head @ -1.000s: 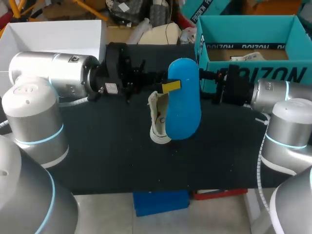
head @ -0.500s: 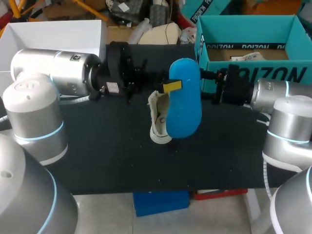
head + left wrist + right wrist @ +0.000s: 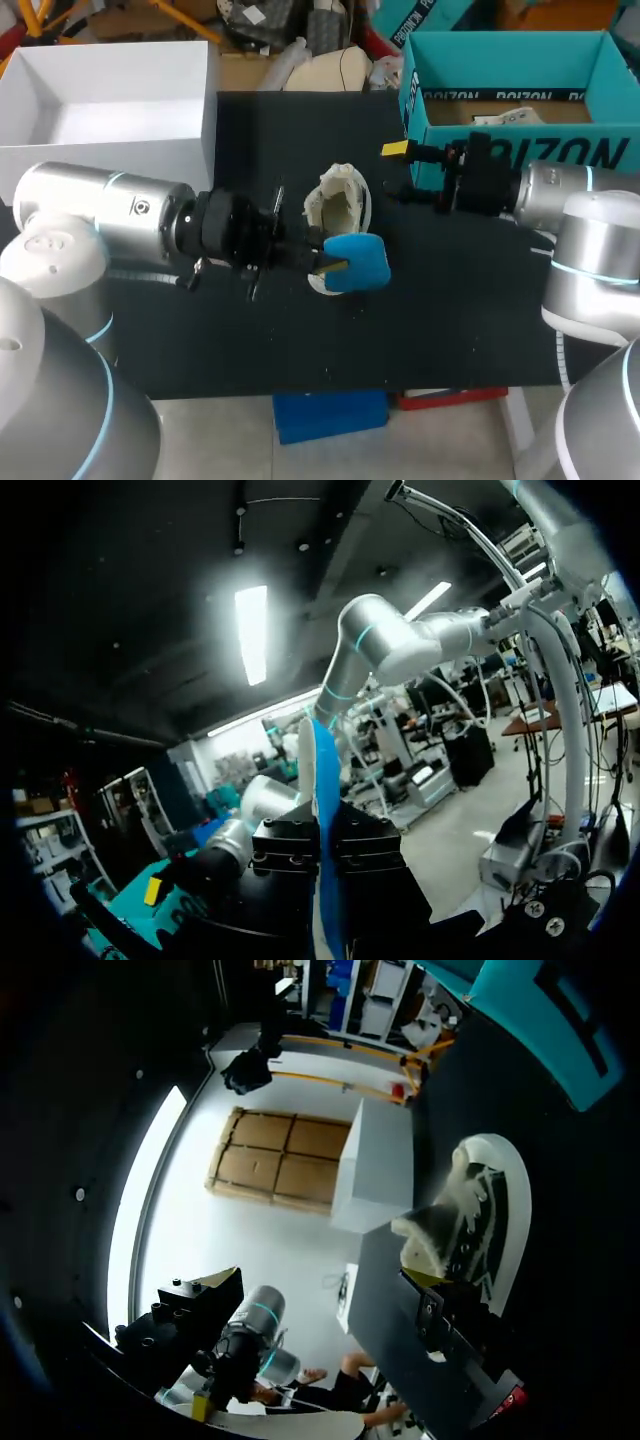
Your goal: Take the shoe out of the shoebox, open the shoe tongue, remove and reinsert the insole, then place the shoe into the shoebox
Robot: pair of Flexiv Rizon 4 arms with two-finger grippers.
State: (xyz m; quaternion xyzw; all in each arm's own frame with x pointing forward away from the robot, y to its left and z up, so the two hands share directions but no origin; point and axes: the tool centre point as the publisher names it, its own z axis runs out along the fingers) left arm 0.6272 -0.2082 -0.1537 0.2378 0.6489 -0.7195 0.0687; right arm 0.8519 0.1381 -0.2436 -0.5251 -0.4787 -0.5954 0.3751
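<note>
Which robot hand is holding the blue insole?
The left gripper, coming in from the left, pinches the blue insole beside the white shoe. The right gripper, near the teal shoebox, holds nothing.

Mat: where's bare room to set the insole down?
Free: back strip of the mat between white box and teal shoebox; also its front edge. Crowded: centre, with shoe, insole, left gripper.

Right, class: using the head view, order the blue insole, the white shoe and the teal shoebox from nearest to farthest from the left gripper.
1. The blue insole: clamped in the left gripper.
2. The white shoe: just behind the insole, mid-table.
3. The teal shoebox: at the table's back right.
</note>
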